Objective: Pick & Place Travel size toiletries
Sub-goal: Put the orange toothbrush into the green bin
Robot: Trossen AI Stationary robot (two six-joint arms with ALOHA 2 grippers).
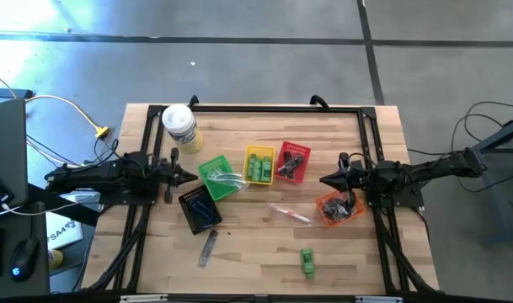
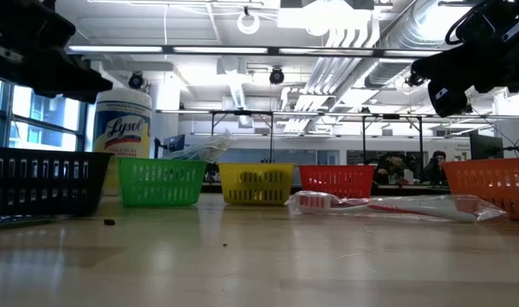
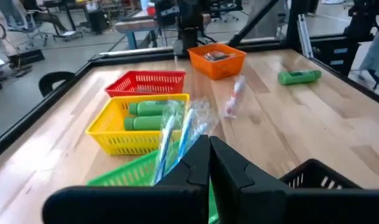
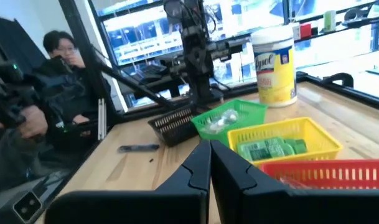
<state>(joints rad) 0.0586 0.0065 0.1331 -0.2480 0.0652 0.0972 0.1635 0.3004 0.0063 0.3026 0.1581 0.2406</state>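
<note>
Both grippers, left (image 1: 191,176) and right (image 1: 324,179), press fingers together (empty); red basket (image 1: 293,162) contents unclear.

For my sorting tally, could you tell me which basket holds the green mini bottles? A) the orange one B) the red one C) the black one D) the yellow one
D: the green mini bottles lie inside the yellow basket, between the green and red baskets.

The bench (image 1: 264,252) is pale wood with a black frame, and on it stand a green basket (image 1: 216,174), a yellow basket (image 1: 259,164), a red basket (image 1: 294,162), an orange basket (image 1: 334,208) and a black basket (image 1: 199,208). Bright green bottles (image 3: 149,115) lie in the yellow one, and one more green bottle (image 1: 307,261) lies on bare wood. The canister (image 1: 179,126) is white with a yellow label.
</note>
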